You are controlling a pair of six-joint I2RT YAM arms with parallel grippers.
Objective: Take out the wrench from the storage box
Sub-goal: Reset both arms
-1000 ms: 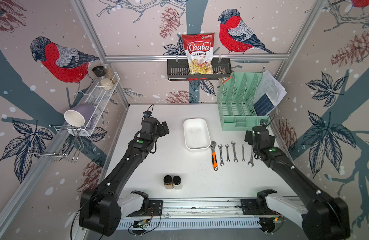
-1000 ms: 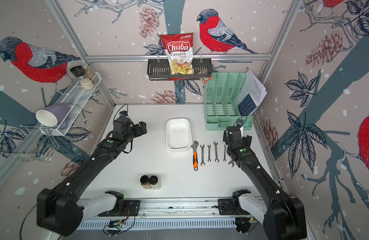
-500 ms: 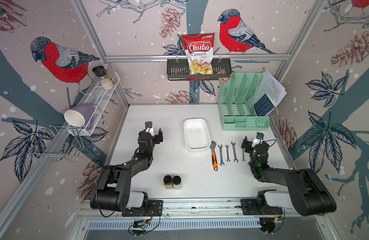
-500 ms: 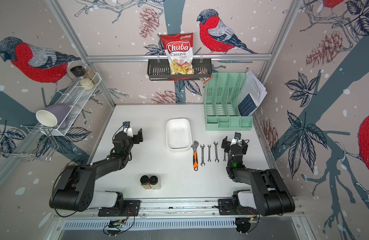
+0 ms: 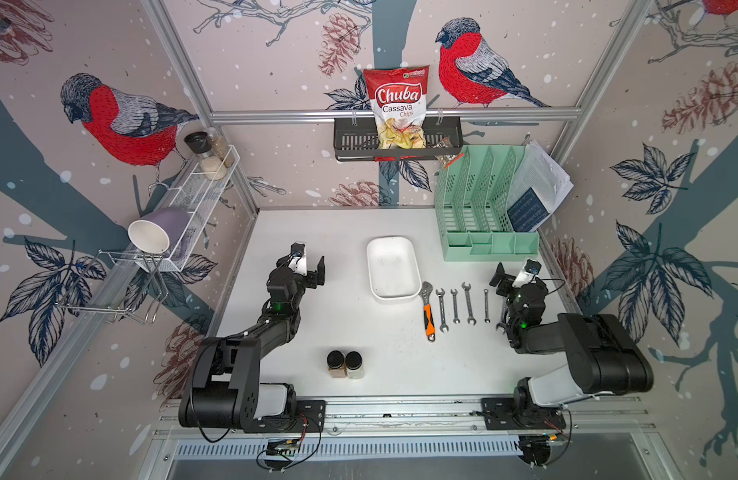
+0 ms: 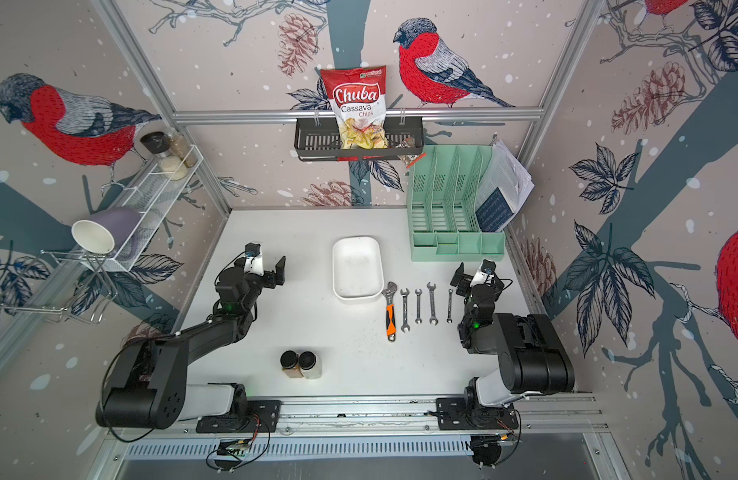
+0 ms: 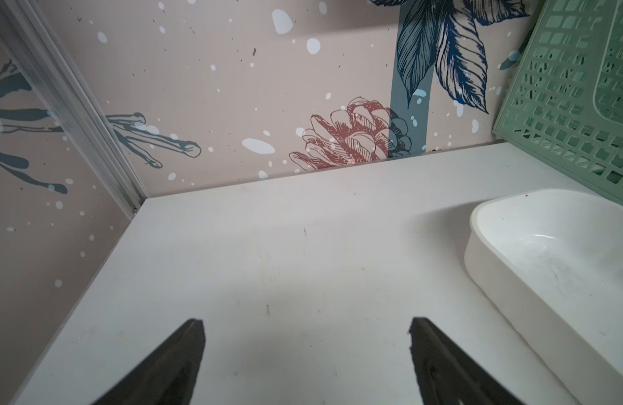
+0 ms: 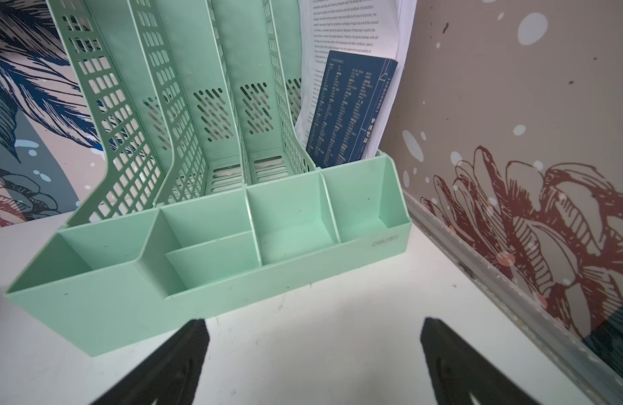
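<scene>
On the black shelf [image 5: 353, 143], "Chuba Cassava Chips" bag [image 5: 396, 97]; left gripper [image 7: 306, 328], right gripper [image 8: 313, 328] agape.

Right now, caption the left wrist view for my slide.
Open left tool over the table, with the empty white storage box nearby.

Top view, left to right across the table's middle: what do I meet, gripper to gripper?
Left gripper, shallow white plastic tray, orange-handled adjustable wrench, row of five small steel spanners, right gripper.
</scene>
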